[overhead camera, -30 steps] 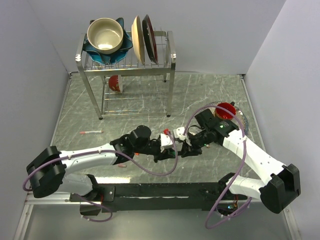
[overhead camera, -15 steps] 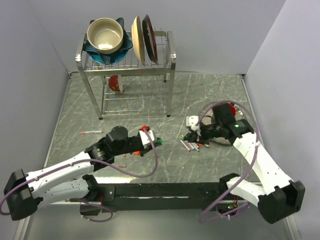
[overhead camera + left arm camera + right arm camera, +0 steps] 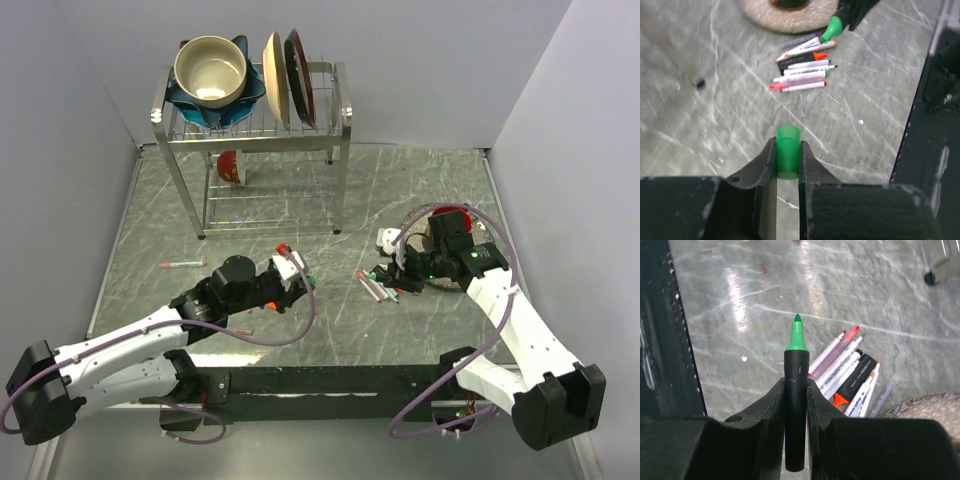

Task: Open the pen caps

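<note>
My left gripper (image 3: pixel 788 156) has its jaws pinched on a green pen cap (image 3: pixel 788 136), which stands upright between the pads with its top poking out past the fingertips. Ahead of that cap and well apart from it, a heap of pens (image 3: pixel 802 75) lies on the grey veined table (image 3: pixel 715 100) — mostly white barrels, side by side, with red, orange and green ends. Past the heap sits the edge of a round mat (image 3: pixel 790 12).

My right gripper (image 3: pixel 796 386) has its jaws clamped on the black barrel of a green marker (image 3: pixel 796 360). The marker is uncapped, its bare green nib (image 3: pixel 796 335) pointing straight out beyond the fingertips. Just right of these jaws lies the same heap of pens, touching one another, and the mat's rim shows at the far right.

From above, the two grippers are apart — the heap is close under the right one, and a dish rack (image 3: pixel 250 150) stands far beyond both.
</note>
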You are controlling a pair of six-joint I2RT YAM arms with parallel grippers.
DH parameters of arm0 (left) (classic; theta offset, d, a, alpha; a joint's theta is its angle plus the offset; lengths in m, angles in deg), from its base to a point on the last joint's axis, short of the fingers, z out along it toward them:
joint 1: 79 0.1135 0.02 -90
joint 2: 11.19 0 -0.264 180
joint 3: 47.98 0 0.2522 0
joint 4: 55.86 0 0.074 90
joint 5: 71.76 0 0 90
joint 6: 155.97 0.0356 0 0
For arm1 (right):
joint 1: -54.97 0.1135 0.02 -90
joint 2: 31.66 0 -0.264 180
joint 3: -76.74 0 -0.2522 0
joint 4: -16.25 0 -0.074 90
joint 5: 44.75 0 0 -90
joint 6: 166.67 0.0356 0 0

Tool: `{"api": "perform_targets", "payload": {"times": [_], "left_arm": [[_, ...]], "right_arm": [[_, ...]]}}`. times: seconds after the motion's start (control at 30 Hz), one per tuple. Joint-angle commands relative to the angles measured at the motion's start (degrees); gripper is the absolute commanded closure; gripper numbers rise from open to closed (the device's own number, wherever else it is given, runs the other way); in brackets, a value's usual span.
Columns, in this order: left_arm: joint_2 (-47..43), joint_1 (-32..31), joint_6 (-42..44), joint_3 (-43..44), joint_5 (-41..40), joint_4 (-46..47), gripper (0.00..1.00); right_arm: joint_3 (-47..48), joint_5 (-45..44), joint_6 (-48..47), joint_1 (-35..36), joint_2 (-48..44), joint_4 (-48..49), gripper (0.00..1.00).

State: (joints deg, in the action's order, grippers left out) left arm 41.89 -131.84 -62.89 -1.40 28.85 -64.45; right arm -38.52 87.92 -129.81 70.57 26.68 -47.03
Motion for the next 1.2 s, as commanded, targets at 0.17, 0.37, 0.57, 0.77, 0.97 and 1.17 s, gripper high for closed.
{"api": "perform_targets", "payload": {"times": [0.17, 0.37, 0.57, 0.77, 0.97, 1.17], "left_arm": [[-3.42, 2.56, -39.5, -8.91, -22.73, 1.17, 0.99], [-4.57, 3.35, -51.05, -11.55, -33.98, -4.98, 0.96], [2.98, 4.76, -52.29, -8.21, -35.92, -8.5, 0.97], [9.41, 5.55, -51.85, -6.45, -35.49, -6.93, 0.97], [10.29, 5.99, -51.32, -6.45, -35.84, -6.66, 0.92], [11.96, 6.43, -51.06, -6.36, -35.22, -5.87, 0.89]], "right_arm": [[-1.68, -12.95, 21.76, -0.13, 8.43, 16.29, 1.0], [-0.53, -19.38, 26.07, -0.21, 16.08, 16.38, 0.97], [-0.09, -23.6, 28.27, -0.21, 20.13, 16.56, 0.92], [0.08, -25.98, 29.41, -0.21, 23.21, 16.38, 0.86], [0.17, -27.29, 29.94, -0.21, 24.71, 16.29, 0.75], [0.08, -28.26, 30.29, -0.21, 25.32, 16.38, 0.64]]}}
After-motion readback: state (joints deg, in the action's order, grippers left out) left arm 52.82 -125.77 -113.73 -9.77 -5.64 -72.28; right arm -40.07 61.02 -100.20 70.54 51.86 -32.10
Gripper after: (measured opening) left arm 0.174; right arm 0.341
